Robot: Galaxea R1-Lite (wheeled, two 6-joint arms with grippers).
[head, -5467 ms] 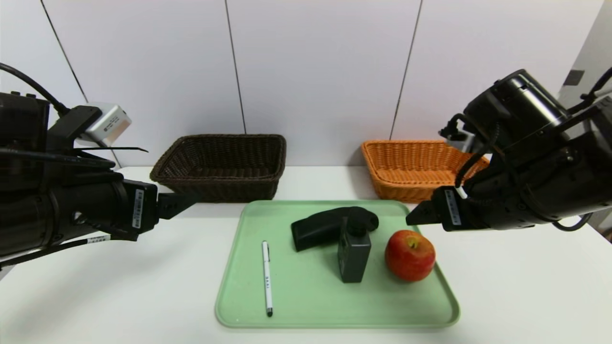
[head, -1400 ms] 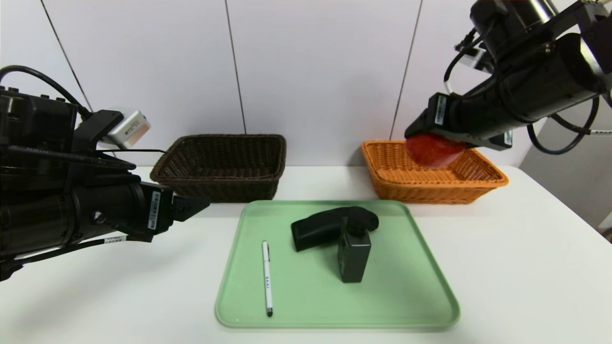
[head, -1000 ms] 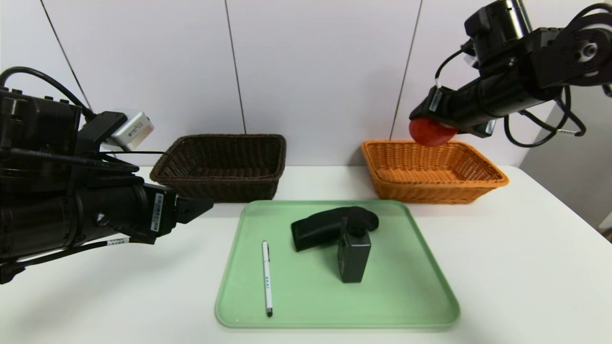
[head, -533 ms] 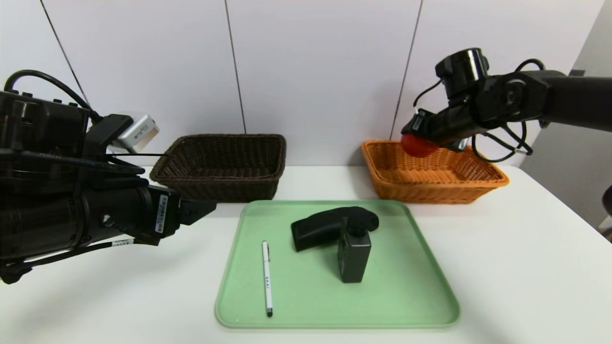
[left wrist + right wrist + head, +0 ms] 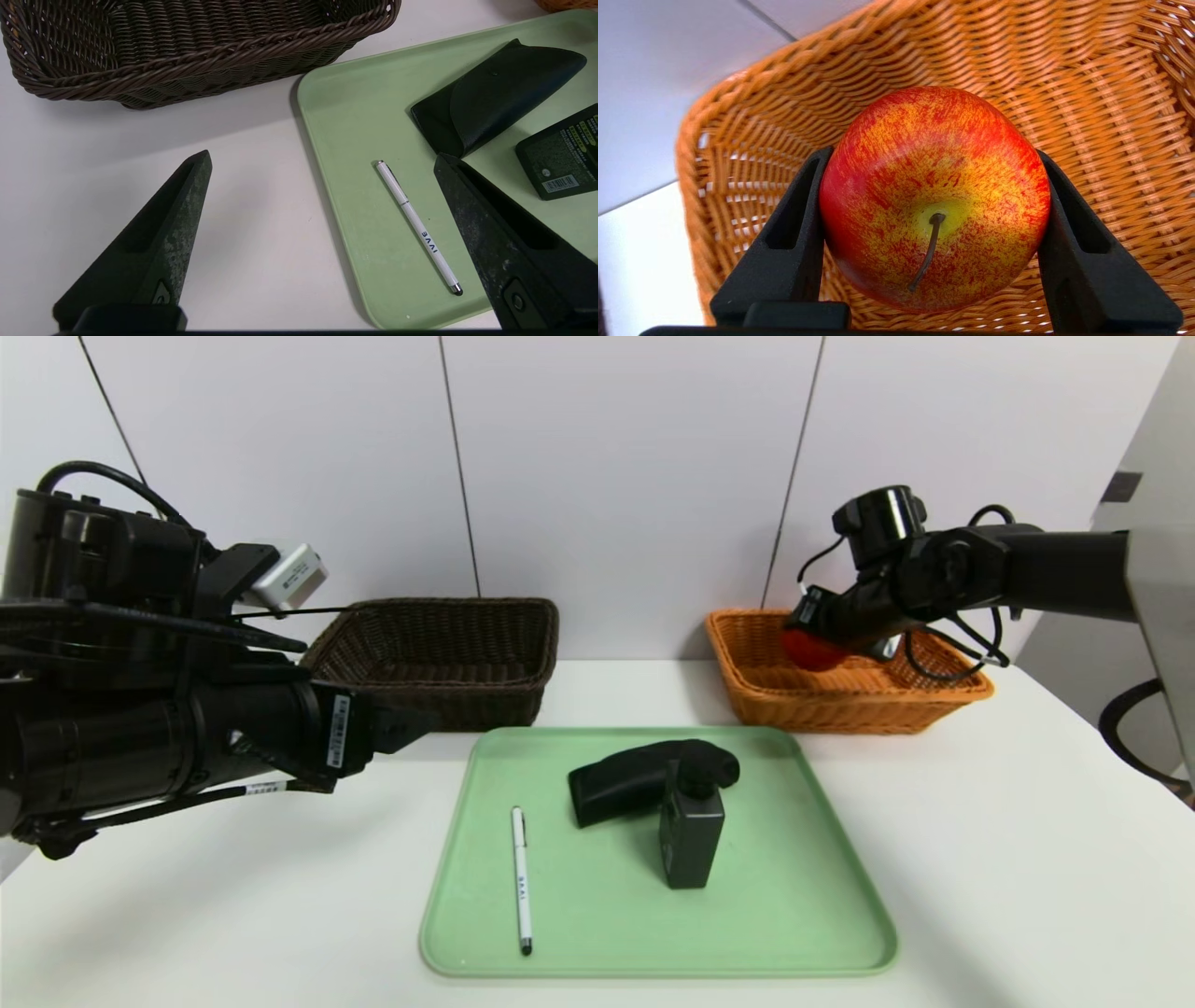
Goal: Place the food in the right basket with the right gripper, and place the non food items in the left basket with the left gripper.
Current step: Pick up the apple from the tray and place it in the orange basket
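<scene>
your right gripper (image 5: 934, 154) held the apple (image 5: 934, 200) over the orange basket (image 5: 840, 716), the placing step; next, lower and release. your left gripper (image 5: 322, 158) stood wide, left of that basket, near the dark basket (image 5: 439, 689).

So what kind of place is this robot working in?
Probably a lab or test station rather than a home kitchen: a green tray of mixed items and two wicker baskets, one dark brown and one orange, sit on a plain white table before bare pale panels.
</scene>
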